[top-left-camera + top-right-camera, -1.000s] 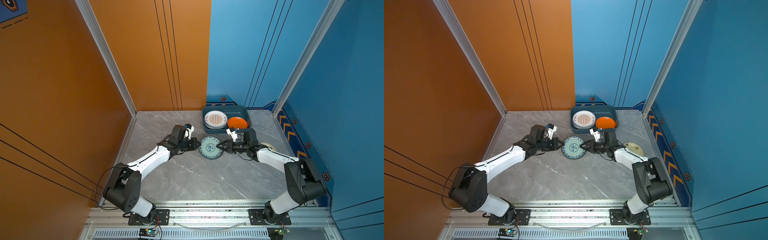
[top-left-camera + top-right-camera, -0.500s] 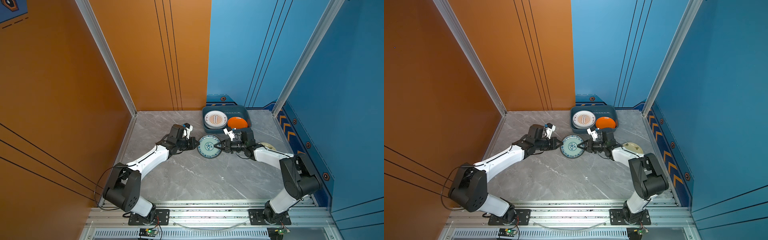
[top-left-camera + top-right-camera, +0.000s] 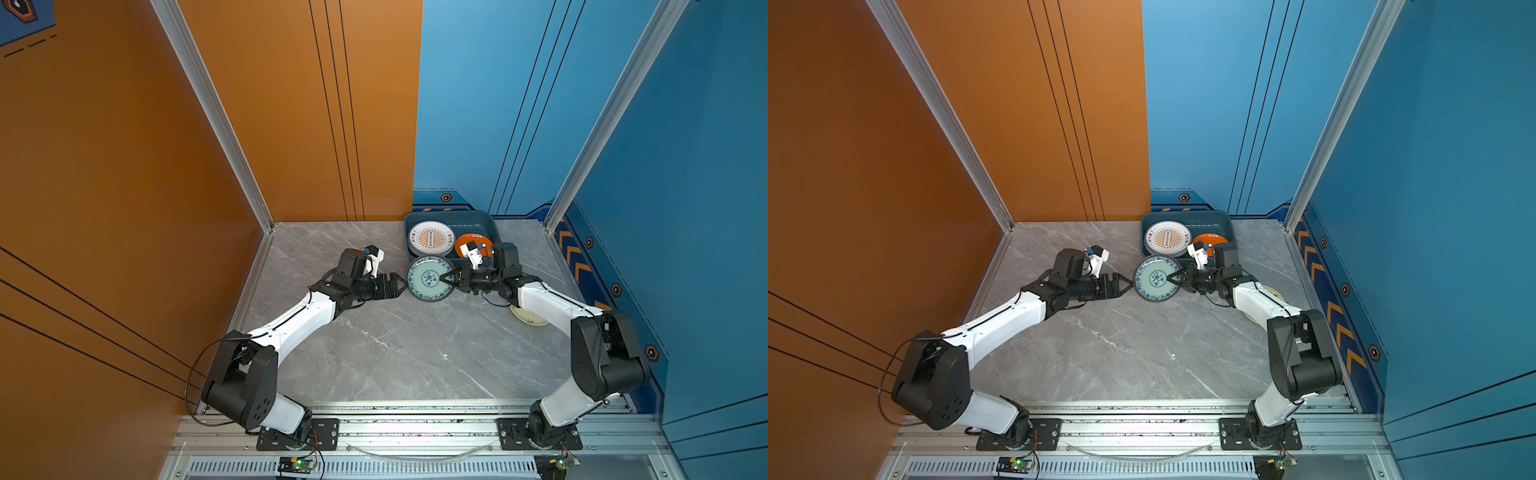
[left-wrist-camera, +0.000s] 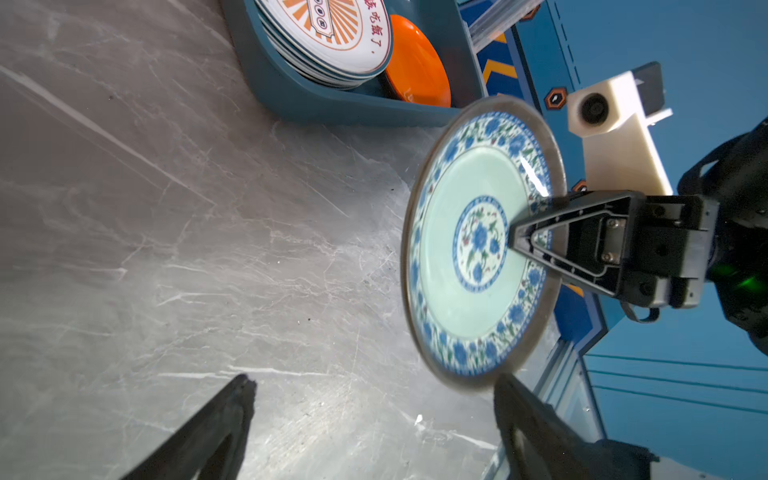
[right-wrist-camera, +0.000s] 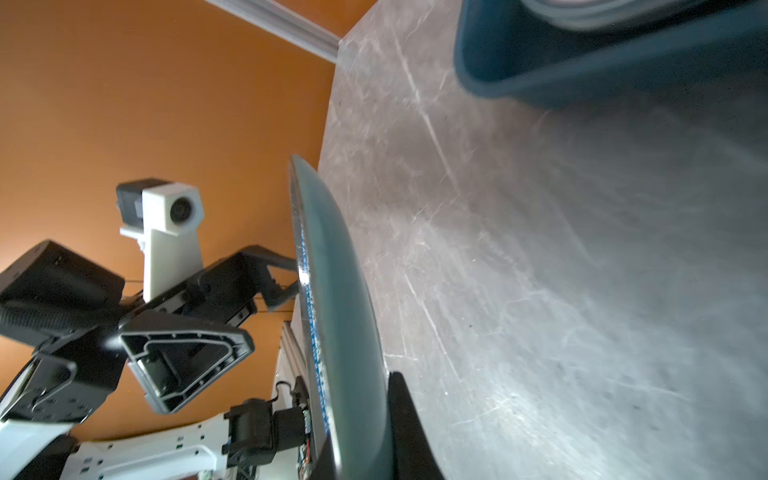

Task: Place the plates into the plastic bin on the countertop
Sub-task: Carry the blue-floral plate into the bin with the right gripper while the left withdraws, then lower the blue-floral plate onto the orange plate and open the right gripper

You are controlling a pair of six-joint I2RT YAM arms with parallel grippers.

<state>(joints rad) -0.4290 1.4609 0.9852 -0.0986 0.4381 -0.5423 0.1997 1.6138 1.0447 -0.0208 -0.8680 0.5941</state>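
**Handling of the held plate**

The teal floral plate (image 3: 428, 277) is carried by the right gripper (image 3: 444, 279) alone. The jaws are clamped on its rim at the plate's 3 o'clock, with one reaching in over the painted face almost to the centre medallion. In both top views the plate is seen at the 7 o'clock corner of the plastic bin (image 3: 465, 218), outside it. In the wrist views it is tilted and appears to be clear of the bench (image 3: 374, 353).

The left gripper (image 3: 400, 285) is at the plate's 9 o'clock, just beside the rim. Its jaws are spread wide and touch nothing.

The plate is judged to be rigid, glazed and breakable. A slick surface is to be expected, and a one-sided rim grip leaves the free edge inclined to sag or swing. A firm clamp is advised, and the plate is best lowered flat rather than dropped.

Inside the bin, a stack topped by the sunburst plate (image 3: 431, 238) fills the 9 o'clock half. The orange plate (image 3: 463, 246) is at 4 o'clock. A cream plate (image 3: 530, 320) lies on the bench at the held plate's 4 o'clock, partly under the right arm. Its exposed rim is the likely place to grasp it.
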